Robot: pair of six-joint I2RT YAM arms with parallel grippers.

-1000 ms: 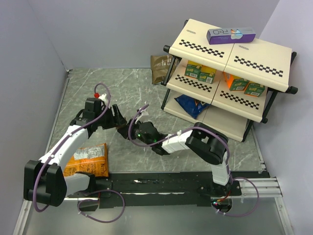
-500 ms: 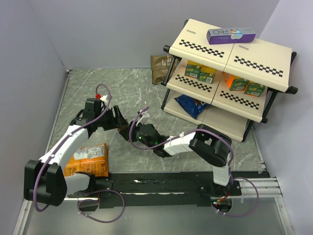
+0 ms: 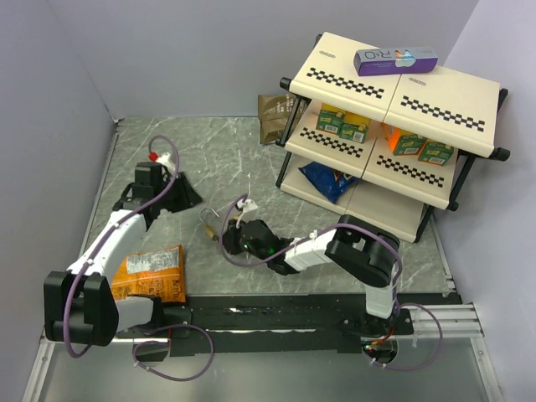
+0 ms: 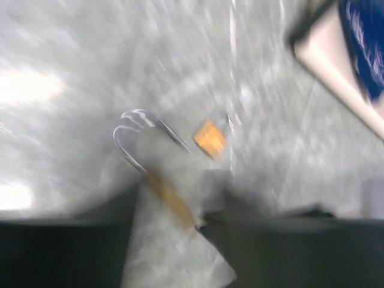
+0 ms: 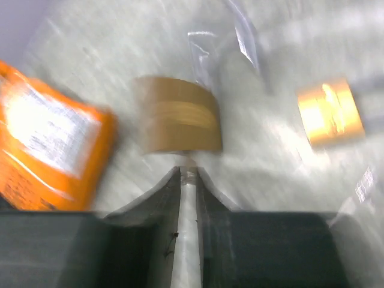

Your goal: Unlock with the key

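Judging the unlocking nearly done, we grip the key (image 5: 188, 158) in our closed right pincer (image 5: 188, 174), seated in the brass padlock (image 5: 180, 123) toward the counter's (image 3: 167, 151) near edge, its shackle (image 4: 139, 123) seemingly sprung; left pincer (image 3: 178, 194) open, empty.

High fixed view from the near side, wrist views close over the same padlock (image 3: 208, 226) (image 5: 180, 123) (both blurred)

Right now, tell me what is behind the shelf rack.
A brown pouch shows behind the shelf rack at its left end, with its right side covered by the shelves. Anything else behind the rack is hidden from the top view.
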